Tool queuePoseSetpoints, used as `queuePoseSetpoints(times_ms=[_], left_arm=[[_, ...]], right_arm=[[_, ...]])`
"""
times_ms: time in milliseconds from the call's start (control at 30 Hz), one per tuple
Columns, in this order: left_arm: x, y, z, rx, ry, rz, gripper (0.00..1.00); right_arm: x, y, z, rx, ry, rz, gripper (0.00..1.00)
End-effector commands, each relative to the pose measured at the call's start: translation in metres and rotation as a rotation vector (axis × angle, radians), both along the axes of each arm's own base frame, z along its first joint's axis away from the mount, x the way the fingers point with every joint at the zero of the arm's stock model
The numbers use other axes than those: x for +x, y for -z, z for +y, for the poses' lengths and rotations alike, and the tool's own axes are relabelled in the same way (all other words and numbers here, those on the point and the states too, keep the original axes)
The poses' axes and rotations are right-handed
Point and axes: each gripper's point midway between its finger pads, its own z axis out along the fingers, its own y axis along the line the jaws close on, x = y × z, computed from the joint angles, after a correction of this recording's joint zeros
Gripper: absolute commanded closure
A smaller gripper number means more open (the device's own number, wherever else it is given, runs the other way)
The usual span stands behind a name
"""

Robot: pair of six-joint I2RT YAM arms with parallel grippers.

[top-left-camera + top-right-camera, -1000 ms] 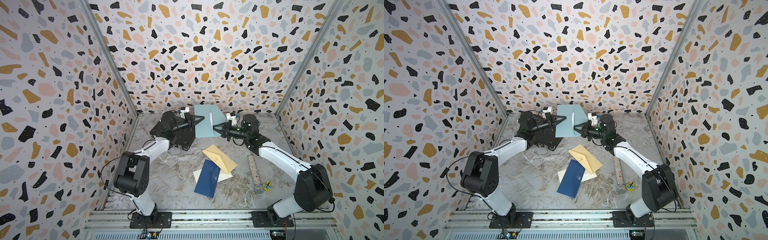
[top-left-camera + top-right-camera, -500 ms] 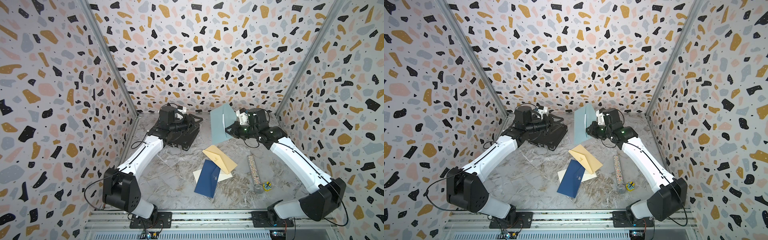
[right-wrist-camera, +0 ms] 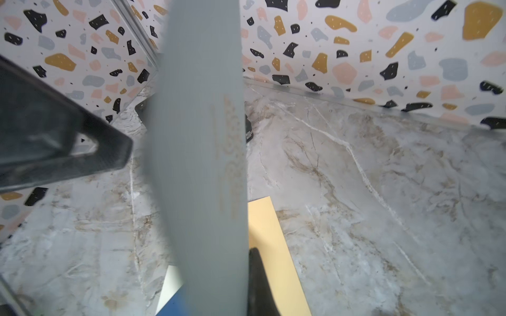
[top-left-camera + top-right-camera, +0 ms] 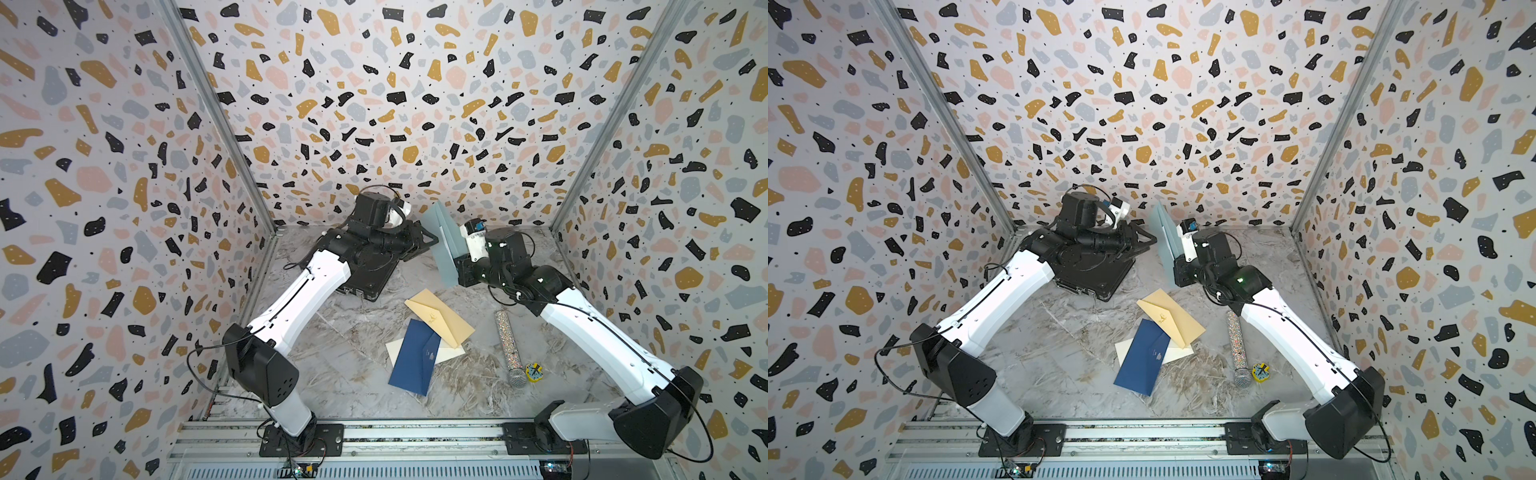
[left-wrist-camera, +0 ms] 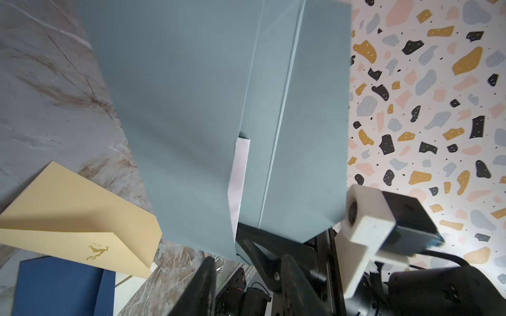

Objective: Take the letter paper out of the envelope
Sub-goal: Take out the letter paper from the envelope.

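My right gripper (image 4: 456, 270) (image 4: 1177, 272) is shut on the lower edge of a grey-blue envelope (image 4: 444, 243) (image 4: 1166, 239) and holds it upright above the back of the table. In the right wrist view the envelope (image 3: 197, 164) fills the middle and hides one finger of the gripper (image 3: 219, 287). In the left wrist view a narrow white strip of letter paper (image 5: 238, 175) shows in the envelope's (image 5: 178, 109) opening. My left gripper (image 4: 432, 241) (image 4: 1152, 241) (image 5: 249, 290) is open and empty, just left of the envelope.
A black case (image 4: 368, 272) lies under my left arm. A yellow envelope (image 4: 440, 318), a navy envelope (image 4: 415, 361) and cream paper (image 4: 451, 353) lie mid-table. A glitter microphone (image 4: 509, 349) and a small yellow object (image 4: 534, 372) lie on the right.
My left gripper let go of the envelope, opened, drew back, then came close again. My right gripper turned the envelope edge-on and carried it to the right.
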Motion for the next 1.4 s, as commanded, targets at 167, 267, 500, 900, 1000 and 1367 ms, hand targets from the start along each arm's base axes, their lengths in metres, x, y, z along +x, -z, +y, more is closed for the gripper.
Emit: queuePoseSetpoints(times_ms=[167, 267, 500, 900, 1000, 1367], left_arm=[[0.002, 0.002, 0.000, 0.097, -0.014, -0.048, 0.58], [0.003, 0.007, 0.002, 0.120, -0.021, -0.049, 0.60], [0.006, 0.018, 0.006, 0.175, -0.029, -0.051, 0.64], [0.014, 0.021, 0.007, 0.181, -0.056, -0.063, 0.84], [0.014, 0.023, 0.006, 0.177, -0.056, -0.057, 0.91], [0.009, 0.010, 0.006, 0.136, -0.062, -0.052, 1.00]], right_arm=[[-0.003, -0.014, 0.010, -0.202, -0.026, -0.229, 1.00], [-0.006, -0.014, 0.014, -0.221, -0.039, -0.242, 1.00], [-0.012, -0.015, 0.023, -0.242, -0.057, -0.263, 1.00], [-0.019, -0.007, 0.030, -0.234, -0.069, -0.227, 1.00], [-0.019, -0.003, 0.030, -0.242, -0.064, -0.223, 1.00], [-0.015, 0.015, 0.025, -0.271, -0.043, -0.161, 1.00]])
